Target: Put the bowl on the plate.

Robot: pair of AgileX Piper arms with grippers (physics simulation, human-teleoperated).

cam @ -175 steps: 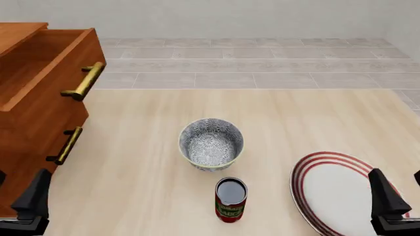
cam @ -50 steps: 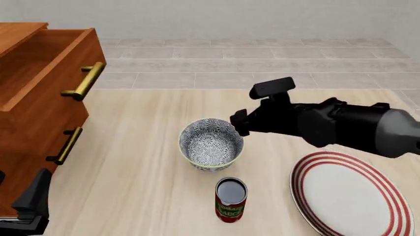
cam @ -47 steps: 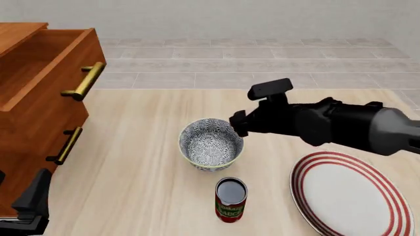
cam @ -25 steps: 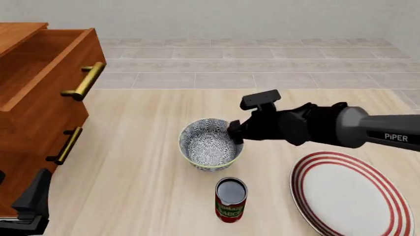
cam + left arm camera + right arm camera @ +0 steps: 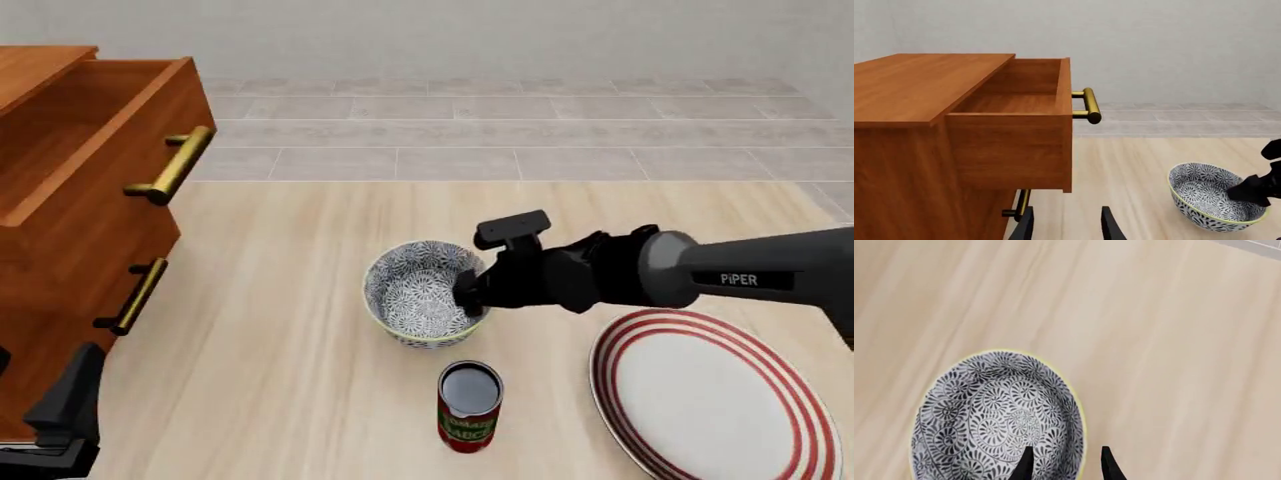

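Observation:
The blue-grey floral bowl stands upright mid-table, left of the red-ringed white plate. My right gripper has come down on the bowl's right rim. In the right wrist view that gripper is open, one finger inside the bowl and the other outside, with the rim between them. The left wrist view shows the bowl with the right gripper dipping into it. My left gripper is open and empty, low at the near left beside the chest.
A small red can stands just in front of the bowl, between it and the table's near edge. A wooden chest with its top drawer pulled open and brass handles fills the left side.
The right arm has dropped and slid left, from above the bowl's far right side down onto its right rim. Bowl, can, plate and left arm have not moved.

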